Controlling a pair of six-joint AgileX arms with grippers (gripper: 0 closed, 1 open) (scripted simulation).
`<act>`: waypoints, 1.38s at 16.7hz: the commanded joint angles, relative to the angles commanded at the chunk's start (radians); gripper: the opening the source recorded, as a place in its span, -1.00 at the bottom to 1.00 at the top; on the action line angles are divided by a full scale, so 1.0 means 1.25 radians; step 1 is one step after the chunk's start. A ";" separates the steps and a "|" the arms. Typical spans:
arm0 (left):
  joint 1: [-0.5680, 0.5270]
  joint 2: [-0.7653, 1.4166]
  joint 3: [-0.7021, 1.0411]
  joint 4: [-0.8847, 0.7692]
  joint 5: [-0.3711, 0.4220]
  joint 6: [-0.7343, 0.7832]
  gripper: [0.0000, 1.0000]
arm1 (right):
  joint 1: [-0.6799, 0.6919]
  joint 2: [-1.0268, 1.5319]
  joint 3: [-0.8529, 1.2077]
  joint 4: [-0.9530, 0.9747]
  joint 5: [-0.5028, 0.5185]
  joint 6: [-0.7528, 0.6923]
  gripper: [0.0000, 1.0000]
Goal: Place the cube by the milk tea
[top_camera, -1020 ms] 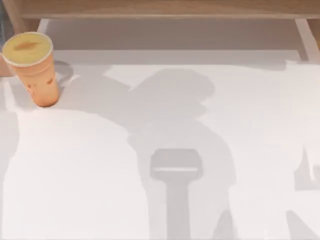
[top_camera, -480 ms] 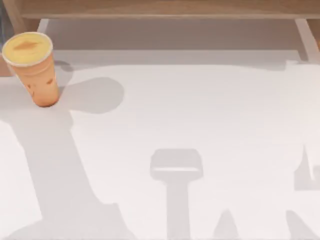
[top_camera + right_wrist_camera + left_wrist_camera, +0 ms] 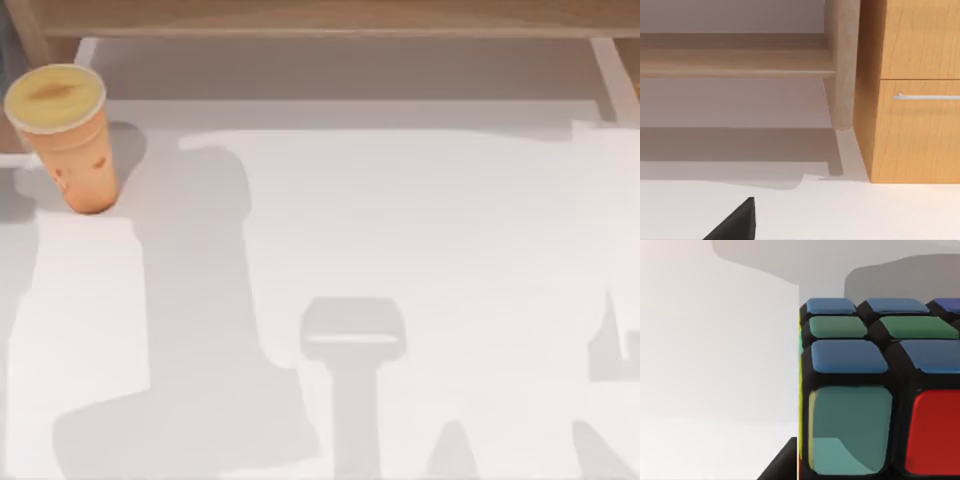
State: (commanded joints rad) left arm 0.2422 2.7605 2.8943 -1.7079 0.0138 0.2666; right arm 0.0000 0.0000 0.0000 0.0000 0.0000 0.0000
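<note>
The milk tea [image 3: 68, 135], a tall orange cup with a pale yellow top, stands upright at the table's far left corner. In the left wrist view the cube [image 3: 875, 385] sits very close, showing blue, green, teal and red stickers on black edges. My left gripper [image 3: 880, 471] is shut on the cube, and one dark fingertip [image 3: 782, 465] lies against its side. Pale table and a grey shadow lie behind the cube. In the right wrist view one dark fingertip [image 3: 735, 222] of my right gripper hangs over the white table.
A wooden shelf edge [image 3: 320, 20] runs along the table's back. The right wrist view faces a wooden cabinet [image 3: 915, 90] with a metal drawer handle [image 3: 927, 96] and a round wooden leg [image 3: 842, 65]. Broad arm shadows [image 3: 190, 300] cover the table's left half.
The large shadow has swept from the table's middle to its left and front left. The milk tea has stayed put.
</note>
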 joint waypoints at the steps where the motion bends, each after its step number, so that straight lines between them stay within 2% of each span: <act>1: -0.004 0.000 0.003 0.000 0.003 0.000 -1.00 | 0.000 0.000 0.000 0.000 0.000 0.000 1.00; 9: 0.002 -0.004 -0.012 0.003 0.006 0.001 -1.00 | 0.000 0.000 0.000 0.000 0.000 0.000 1.00; 23: 0.020 -0.073 -0.161 0.042 0.006 0.002 -1.00 | 0.000 0.000 0.000 0.000 0.000 0.000 1.00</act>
State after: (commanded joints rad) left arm 0.2667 2.6691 2.6928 -1.6548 0.0212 0.2688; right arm 0.0000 0.0000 0.0000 0.0000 0.0000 0.0000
